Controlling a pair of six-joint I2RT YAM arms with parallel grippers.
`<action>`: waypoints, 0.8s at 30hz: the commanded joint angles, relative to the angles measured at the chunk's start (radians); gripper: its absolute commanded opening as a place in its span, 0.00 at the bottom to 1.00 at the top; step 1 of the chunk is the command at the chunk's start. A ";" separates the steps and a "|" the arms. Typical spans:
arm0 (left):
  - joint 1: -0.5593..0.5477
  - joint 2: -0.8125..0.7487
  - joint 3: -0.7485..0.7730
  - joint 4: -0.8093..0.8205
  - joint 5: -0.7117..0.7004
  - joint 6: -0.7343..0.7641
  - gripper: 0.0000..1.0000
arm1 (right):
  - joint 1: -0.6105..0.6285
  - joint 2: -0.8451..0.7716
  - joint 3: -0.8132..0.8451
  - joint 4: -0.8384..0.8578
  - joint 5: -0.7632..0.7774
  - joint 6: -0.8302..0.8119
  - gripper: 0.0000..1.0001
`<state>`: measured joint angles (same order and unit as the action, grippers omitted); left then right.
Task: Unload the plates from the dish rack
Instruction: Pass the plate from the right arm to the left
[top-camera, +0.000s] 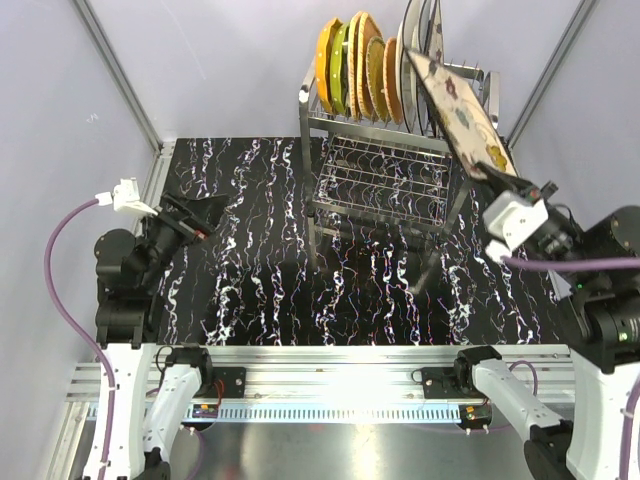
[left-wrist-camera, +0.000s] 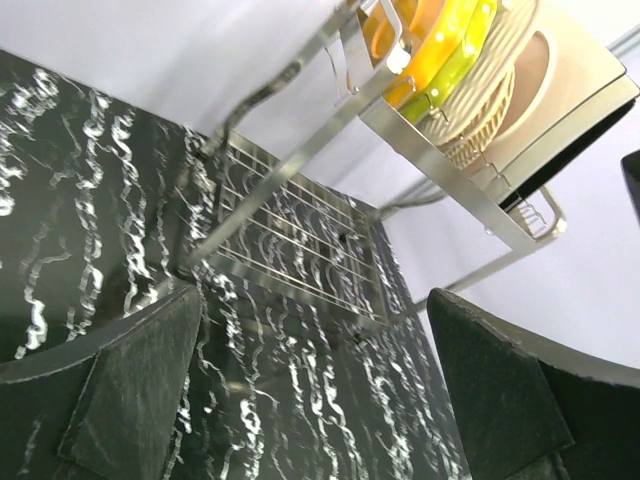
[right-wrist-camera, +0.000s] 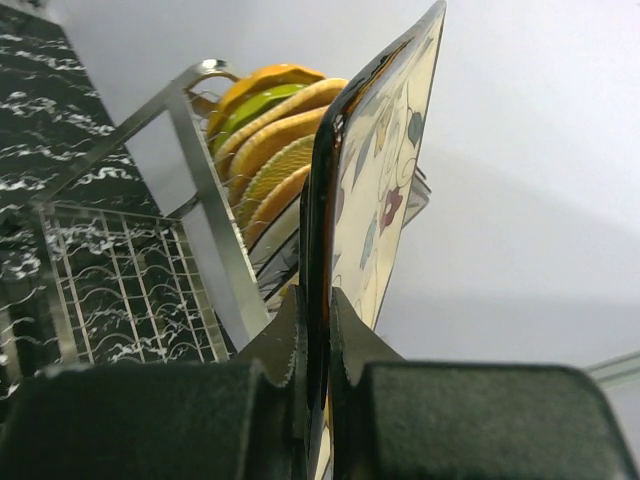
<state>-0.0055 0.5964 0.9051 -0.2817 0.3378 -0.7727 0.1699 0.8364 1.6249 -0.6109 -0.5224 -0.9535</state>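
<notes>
The steel wire rack stands far right on the surface, its top tier holding orange, green, wicker and white plates upright in a row. At its right end the square floral plate leans tilted, its lower edge pinched in my right claw.

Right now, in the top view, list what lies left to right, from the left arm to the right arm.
Left arm's jaws, open → orange plate → green plate → wicker plates → floral square plate, clamped in the right arm's jaws.
</notes>
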 joint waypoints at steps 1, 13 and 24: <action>0.004 0.032 0.006 0.065 0.087 -0.065 0.99 | 0.002 -0.088 0.009 0.188 -0.141 -0.178 0.00; 0.004 0.106 0.006 0.130 0.286 -0.258 0.99 | 0.002 -0.223 -0.177 -0.035 -0.376 -0.405 0.00; -0.078 0.117 -0.060 0.038 0.233 -0.488 0.99 | 0.000 -0.296 -0.408 -0.108 -0.533 -0.593 0.00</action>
<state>-0.0315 0.7094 0.8467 -0.2089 0.5903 -1.1667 0.1699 0.5819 1.2037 -0.9573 -0.9314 -1.3823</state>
